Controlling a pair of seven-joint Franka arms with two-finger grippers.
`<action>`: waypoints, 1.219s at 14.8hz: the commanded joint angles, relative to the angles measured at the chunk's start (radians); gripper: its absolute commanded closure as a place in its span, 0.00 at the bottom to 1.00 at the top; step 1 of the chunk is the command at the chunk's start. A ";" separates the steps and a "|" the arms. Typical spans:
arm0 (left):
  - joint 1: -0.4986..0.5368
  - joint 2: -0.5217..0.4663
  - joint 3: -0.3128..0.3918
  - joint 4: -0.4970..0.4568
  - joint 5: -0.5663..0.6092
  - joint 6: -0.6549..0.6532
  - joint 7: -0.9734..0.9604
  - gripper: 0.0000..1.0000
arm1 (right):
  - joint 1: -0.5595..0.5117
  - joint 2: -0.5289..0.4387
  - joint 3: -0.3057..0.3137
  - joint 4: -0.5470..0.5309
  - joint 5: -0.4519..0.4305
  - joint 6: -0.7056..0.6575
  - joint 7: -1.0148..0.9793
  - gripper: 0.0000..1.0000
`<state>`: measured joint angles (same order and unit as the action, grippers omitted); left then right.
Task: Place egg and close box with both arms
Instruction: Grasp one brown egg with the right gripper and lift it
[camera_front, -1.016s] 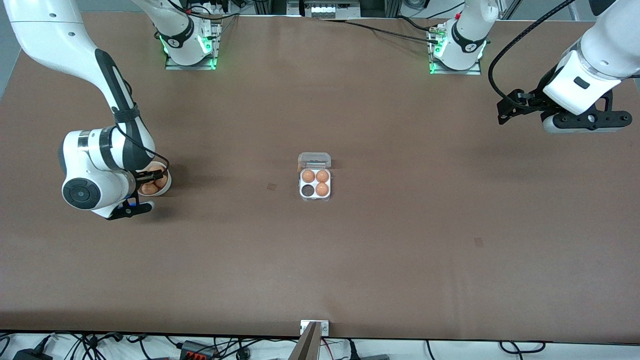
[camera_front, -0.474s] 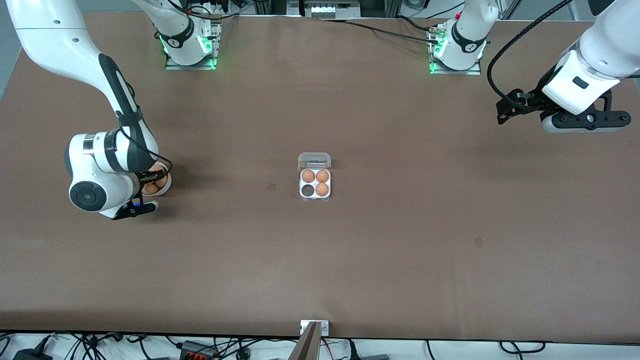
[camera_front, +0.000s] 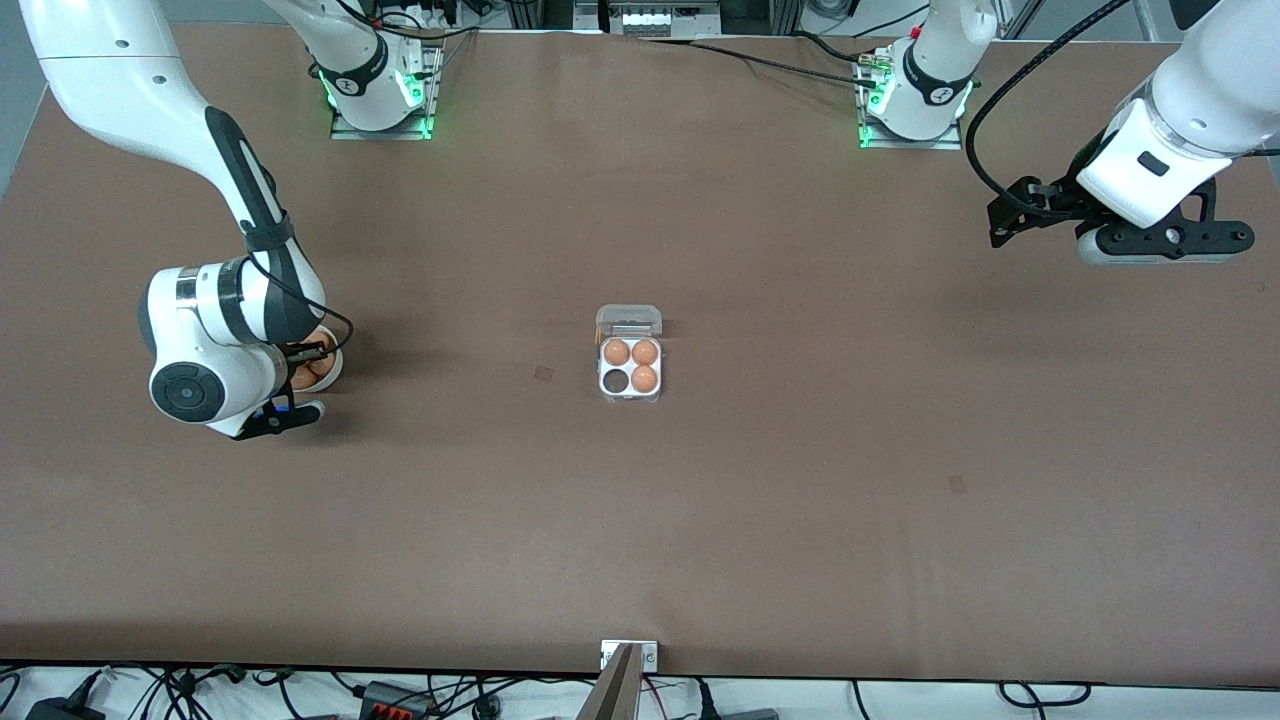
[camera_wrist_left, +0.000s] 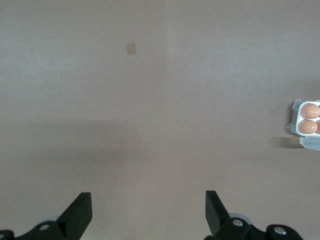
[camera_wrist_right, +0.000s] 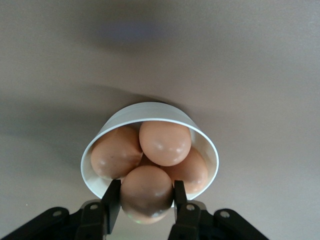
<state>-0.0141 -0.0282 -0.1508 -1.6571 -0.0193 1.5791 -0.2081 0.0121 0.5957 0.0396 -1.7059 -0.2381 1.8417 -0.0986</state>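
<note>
The box (camera_front: 630, 395) sits mid-table with its clear lid (camera_front: 629, 320) open; three eggs fill it and one cell nearer the front camera, toward the right arm's end, is dark and empty. It shows at the edge of the left wrist view (camera_wrist_left: 295, 118). My right gripper (camera_wrist_right: 146, 196) is shut on an egg (camera_wrist_right: 146, 194), held over the round white bowl (camera_wrist_right: 150, 112) that holds several more eggs; in the front view the gripper (camera_front: 305, 352) is at the bowl (camera_front: 334, 367). My left gripper (camera_wrist_left: 146, 212) is open and empty, held high over the left arm's end of the table (camera_front: 1150, 240).
Small dark marks lie on the brown table (camera_front: 543, 373) (camera_front: 957, 484). A metal bracket (camera_front: 629, 655) stands at the table's front edge. Cables run along the back by the arm bases.
My right arm has shifted slightly toward the table's middle and closed its gripper on the egg. My left arm has drifted sideways a little.
</note>
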 joint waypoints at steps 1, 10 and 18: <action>-0.004 0.017 -0.001 0.033 0.015 -0.016 0.013 0.00 | 0.011 -0.017 0.002 0.044 -0.017 -0.065 0.000 0.68; -0.018 0.017 -0.001 0.034 0.016 -0.014 0.013 0.00 | 0.022 -0.109 0.135 0.353 0.067 -0.294 0.008 0.67; -0.023 0.017 -0.007 0.045 0.021 -0.016 0.016 0.00 | 0.176 -0.134 0.163 0.318 0.255 0.078 0.263 0.66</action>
<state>-0.0368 -0.0282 -0.1562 -1.6446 -0.0193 1.5791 -0.2081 0.1019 0.4579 0.2011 -1.3603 0.0160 1.8246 0.0185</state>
